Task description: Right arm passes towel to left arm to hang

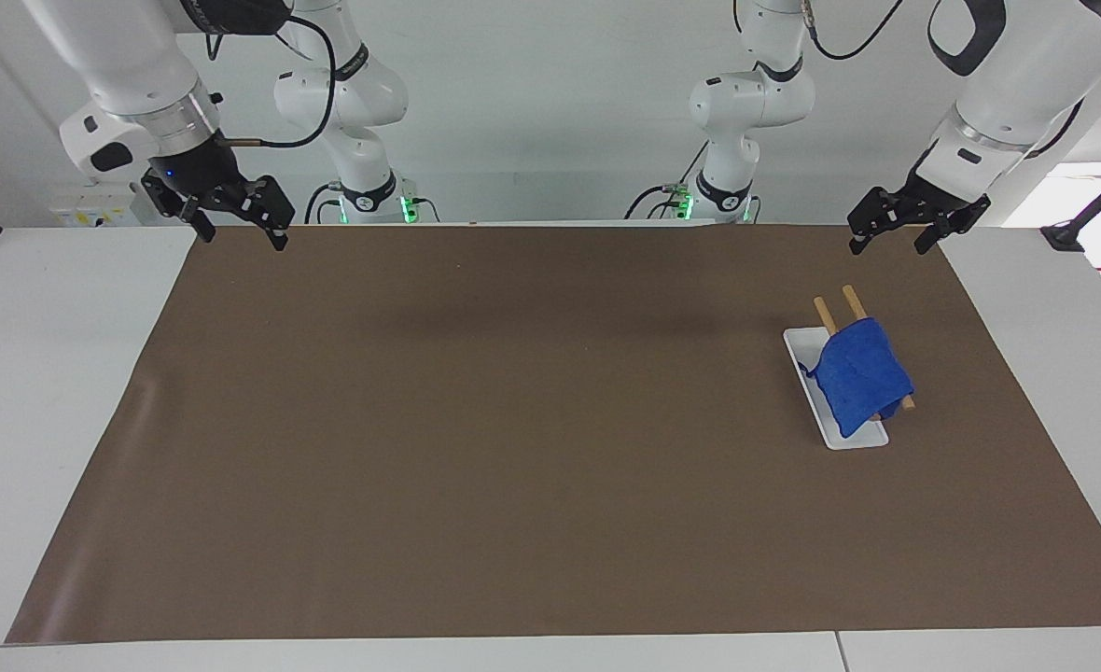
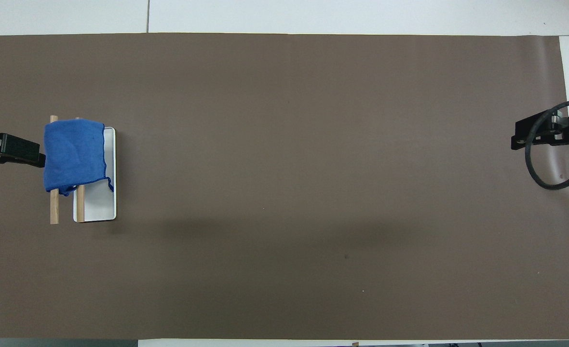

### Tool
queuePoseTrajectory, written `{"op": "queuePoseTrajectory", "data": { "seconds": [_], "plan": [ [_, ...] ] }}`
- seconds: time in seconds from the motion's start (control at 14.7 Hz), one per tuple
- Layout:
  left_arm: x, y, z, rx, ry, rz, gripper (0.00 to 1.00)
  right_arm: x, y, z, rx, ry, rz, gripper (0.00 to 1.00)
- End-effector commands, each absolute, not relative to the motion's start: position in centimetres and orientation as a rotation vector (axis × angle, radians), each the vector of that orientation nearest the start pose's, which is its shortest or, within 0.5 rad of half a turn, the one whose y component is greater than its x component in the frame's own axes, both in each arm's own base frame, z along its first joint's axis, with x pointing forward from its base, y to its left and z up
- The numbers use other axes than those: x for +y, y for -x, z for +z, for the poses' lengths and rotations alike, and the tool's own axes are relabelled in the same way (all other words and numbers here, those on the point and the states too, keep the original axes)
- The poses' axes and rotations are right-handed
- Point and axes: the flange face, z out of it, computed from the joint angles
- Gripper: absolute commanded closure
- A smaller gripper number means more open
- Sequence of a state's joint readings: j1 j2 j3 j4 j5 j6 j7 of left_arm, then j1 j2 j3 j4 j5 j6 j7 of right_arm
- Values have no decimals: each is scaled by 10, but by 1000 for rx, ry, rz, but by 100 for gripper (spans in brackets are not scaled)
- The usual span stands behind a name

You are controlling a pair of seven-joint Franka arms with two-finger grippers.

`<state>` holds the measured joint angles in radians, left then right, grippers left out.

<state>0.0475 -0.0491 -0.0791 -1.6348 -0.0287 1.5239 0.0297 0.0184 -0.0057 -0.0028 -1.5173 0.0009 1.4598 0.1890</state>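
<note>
The blue towel (image 1: 858,373) hangs draped over two wooden rods (image 1: 838,308) that stand on a white tray (image 1: 804,359) toward the left arm's end of the table. It also shows in the overhead view (image 2: 74,154). My left gripper (image 1: 887,246) is open and empty, raised over the mat's edge nearest the robots, apart from the towel; in the overhead view the left gripper (image 2: 33,155) shows beside the towel. My right gripper (image 1: 243,239) is open and empty, waiting over the middle of the mat's edge at the right arm's end, and shows in the overhead view too (image 2: 545,137).
A brown mat (image 1: 513,420) covers the table. The white tray (image 2: 111,202) and rods (image 2: 54,207) stand on it. A black cable (image 2: 537,173) loops from the right wrist.
</note>
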Motion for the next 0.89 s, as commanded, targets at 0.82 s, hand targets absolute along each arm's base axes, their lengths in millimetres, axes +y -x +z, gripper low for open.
{"op": "queuePoseTrajectory", "data": {
  "seconds": [0.82],
  "plan": [
    [-19,-535,623,10,3171,60,0,5,-540,643,245,3145,95,0]
  ]
}}
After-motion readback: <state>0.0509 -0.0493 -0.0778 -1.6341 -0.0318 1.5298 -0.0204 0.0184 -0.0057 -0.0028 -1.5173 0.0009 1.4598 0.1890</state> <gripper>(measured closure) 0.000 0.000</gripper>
